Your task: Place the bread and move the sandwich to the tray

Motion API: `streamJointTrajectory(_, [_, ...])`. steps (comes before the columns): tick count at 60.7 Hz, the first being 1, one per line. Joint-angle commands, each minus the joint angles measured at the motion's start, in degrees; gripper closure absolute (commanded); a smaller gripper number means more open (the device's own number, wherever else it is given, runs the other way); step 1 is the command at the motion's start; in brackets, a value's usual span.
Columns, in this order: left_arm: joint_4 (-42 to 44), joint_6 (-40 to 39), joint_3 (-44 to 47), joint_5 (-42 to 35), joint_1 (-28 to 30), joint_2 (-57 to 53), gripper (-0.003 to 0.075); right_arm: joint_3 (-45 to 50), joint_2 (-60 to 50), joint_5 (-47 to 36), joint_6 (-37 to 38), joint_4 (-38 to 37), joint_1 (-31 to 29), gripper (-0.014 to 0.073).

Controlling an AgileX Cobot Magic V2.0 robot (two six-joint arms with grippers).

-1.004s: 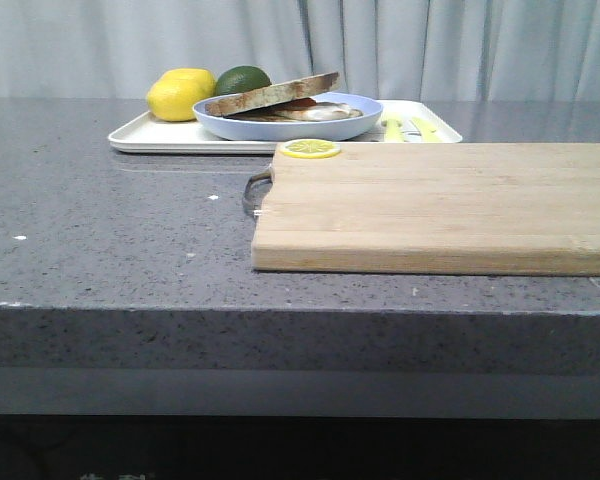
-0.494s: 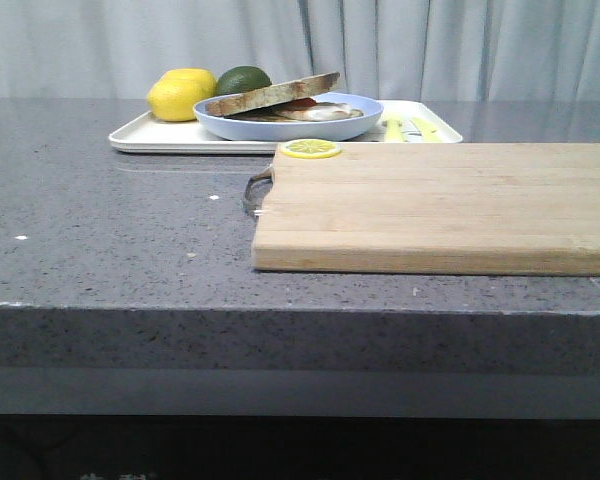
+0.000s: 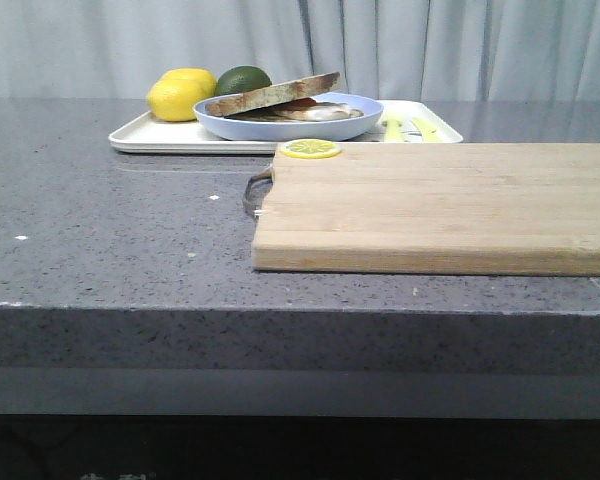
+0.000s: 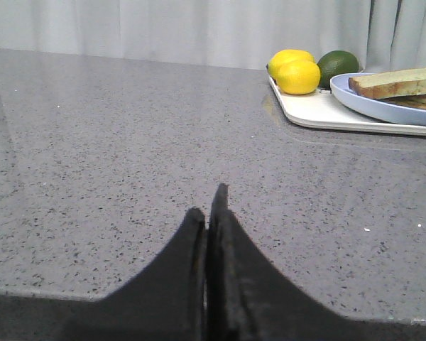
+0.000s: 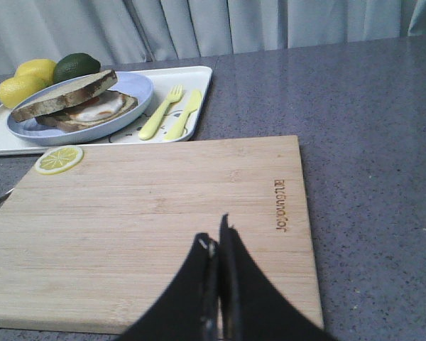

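Note:
The bread (image 3: 272, 95) lies tilted on top of the egg slice, making the sandwich (image 3: 310, 110) on the pale blue plate (image 3: 290, 128). The plate stands on the white tray (image 3: 160, 135) at the back of the table. In the right wrist view the bread (image 5: 62, 94), plate (image 5: 131, 106) and tray (image 5: 199, 78) show far from my right gripper (image 5: 216, 238), which is shut and empty over the cutting board. My left gripper (image 4: 209, 202) is shut and empty above the bare grey table, with the tray (image 4: 319, 114) and plate (image 4: 383, 106) far off. Neither gripper shows in the front view.
A light wooden cutting board (image 3: 440, 205) lies at the front right with a lemon slice (image 3: 310, 148) on its far left corner. Two lemons (image 3: 180, 95) and a green avocado (image 3: 242, 78) sit on the tray's left. Yellow cutlery (image 5: 170, 114) lies on its right.

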Motion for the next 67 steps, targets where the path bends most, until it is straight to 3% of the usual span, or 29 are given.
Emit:
streamJointTrajectory(1, [-0.04,-0.58,-0.03,-4.78,0.1,-1.35,0.0741,-0.05,0.51,-6.82,-0.06,-0.97,-0.32,0.0654])
streamJointTrajectory(13, [-0.04,-0.58,-0.03,-4.78,0.1,-1.35,0.0741,9.08,-3.3,-16.3,-0.06,-2.52,-0.32,0.0654])
streamJointTrajectory(33, [-0.04,-0.58,-0.03,-4.78,0.1,-1.35,0.0741,21.74,-16.63,-16.32,-0.06,-2.36,-0.32,0.0654])
streamJointTrajectory(67, [-0.04,-0.58,-0.03,-4.78,0.1,-1.24,0.0741,22.32,-17.5,-14.54,-0.06,-2.42,-0.32,0.0654])
